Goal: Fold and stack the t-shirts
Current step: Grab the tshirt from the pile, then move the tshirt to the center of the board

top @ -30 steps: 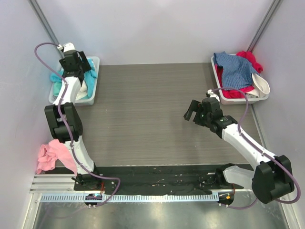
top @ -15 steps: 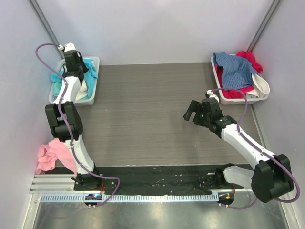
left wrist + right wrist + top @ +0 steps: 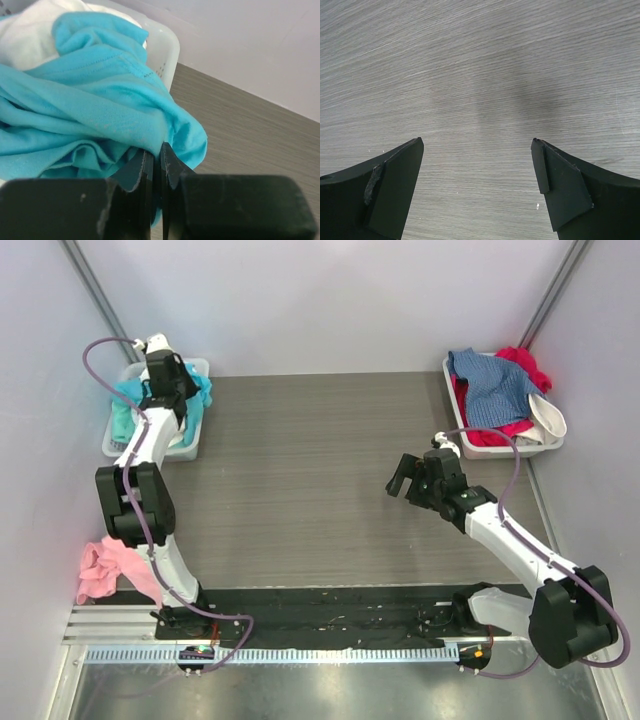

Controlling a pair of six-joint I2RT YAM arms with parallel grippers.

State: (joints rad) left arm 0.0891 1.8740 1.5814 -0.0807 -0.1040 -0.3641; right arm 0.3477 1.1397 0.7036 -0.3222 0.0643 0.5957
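Note:
In the left tray (image 3: 188, 447) at the back left lies a bright turquoise t-shirt (image 3: 197, 390). My left gripper (image 3: 166, 382) is over it, shut on a fold of that cloth. The left wrist view shows the turquoise t-shirt (image 3: 100, 100) pinched between the black jaws of my left gripper (image 3: 157, 150), with a white shirt (image 3: 30, 35) behind it. My right gripper (image 3: 402, 476) hangs open above bare table, nothing between its fingers (image 3: 477, 142). A pink t-shirt (image 3: 105, 568) lies crumpled at the near left.
A second tray (image 3: 500, 451) at the back right holds a denim-blue shirt (image 3: 495, 390), a red one (image 3: 525, 364) and a white one (image 3: 548, 422). Pale walls close in both sides. The arm bases sit on a black rail (image 3: 320, 612).
My left gripper has closed on the turquoise t-shirt and shifted slightly right over the tray, bunching the cloth up. The right arm has not moved.

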